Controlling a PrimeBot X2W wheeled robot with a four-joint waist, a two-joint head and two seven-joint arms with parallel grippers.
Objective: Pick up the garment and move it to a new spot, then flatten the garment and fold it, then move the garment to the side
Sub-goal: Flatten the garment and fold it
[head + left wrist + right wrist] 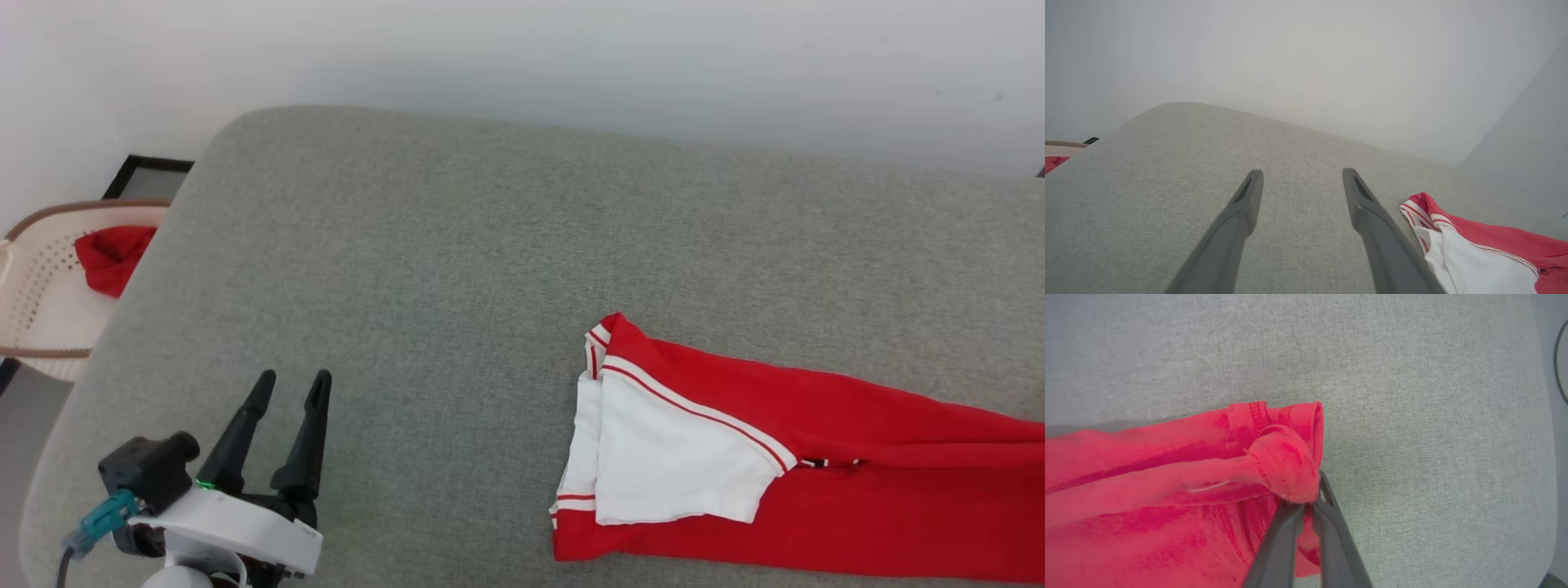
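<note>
The right gripper (1306,502) pinches an edge of the folded garment (816,457). The left gripper (294,382) holds its fingers spread, empty. Likely remaining: moving it aside.

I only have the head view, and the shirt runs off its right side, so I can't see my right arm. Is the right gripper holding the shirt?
Observer: Yes. In the right wrist view the right gripper is shut on a bunched red edge of the shirt.
Operator: Is that a sleeve?
Observer: No white shows there. It is plain red fabric with a stitched hem, rolled over at the pinch.
Operator: How close is that end to the cushion's edge?
Observer: It is not at the edge. Bare gray cushion lies between the shirt's end and the edge.
</note>
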